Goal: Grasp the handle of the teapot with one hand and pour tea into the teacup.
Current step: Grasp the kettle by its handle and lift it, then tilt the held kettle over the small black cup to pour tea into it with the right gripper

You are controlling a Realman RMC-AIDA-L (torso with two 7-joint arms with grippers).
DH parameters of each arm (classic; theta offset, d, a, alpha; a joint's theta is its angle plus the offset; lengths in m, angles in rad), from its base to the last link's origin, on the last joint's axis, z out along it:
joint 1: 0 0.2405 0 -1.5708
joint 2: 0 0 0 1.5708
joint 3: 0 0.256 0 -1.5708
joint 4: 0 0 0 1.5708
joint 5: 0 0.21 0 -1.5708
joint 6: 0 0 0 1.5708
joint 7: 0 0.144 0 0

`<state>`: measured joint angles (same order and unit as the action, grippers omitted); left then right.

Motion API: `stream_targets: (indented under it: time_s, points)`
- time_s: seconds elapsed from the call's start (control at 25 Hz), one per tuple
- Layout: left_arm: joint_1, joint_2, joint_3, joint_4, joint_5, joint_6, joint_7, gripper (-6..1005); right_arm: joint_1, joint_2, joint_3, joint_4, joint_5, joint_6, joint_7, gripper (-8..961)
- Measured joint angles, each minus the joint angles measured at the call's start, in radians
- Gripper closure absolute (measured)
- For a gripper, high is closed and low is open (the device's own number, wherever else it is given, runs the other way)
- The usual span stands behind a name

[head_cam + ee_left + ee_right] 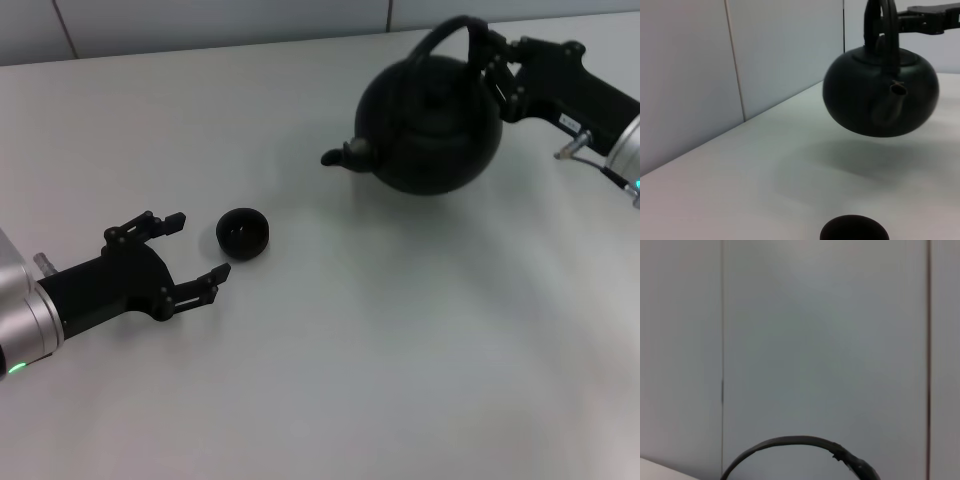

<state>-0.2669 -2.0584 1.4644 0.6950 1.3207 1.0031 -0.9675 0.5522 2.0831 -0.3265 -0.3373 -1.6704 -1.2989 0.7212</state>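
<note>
Right tool point(497, 72) is clenched on the handle point(447, 35), holding the pot point(430, 122) above the surface, well apart from the cup point(242, 232). Left tool point(197, 255) sits released beside the cup. A swinging pot could spill early or miss

Both arms look like the same build: a silver-white round forearm shell ending in a matte black wrist housing, then a black two-finger gripper made of skinny linkage bars with visible pivot pins. The left gripper point(195, 250) has stubby ribbed-looking pads at the tips, and its forearm shows a small green light down near the shell's edge. The right gripper point(495, 68) carries a small white label on its black housing, a little metal stub poking out beside that label, and a teal-ish light on the silver shell.
</note>
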Motion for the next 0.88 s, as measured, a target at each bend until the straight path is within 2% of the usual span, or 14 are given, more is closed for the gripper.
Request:
stream_targets:
  time_s: [0.6, 0.88]
  points:
    - [0.000, 0.009, 0.000, 0.003, 0.000, 0.013, -0.004, 144, 0.095, 0.001, -0.095, -0.054, 0.001, 0.044, -0.081, 872]
    - [0.004, 0.011, -0.006, 0.004, 0.000, 0.014, -0.004, 144, 0.117, 0.003, -0.153, -0.072, 0.002, 0.062, -0.119, 872]
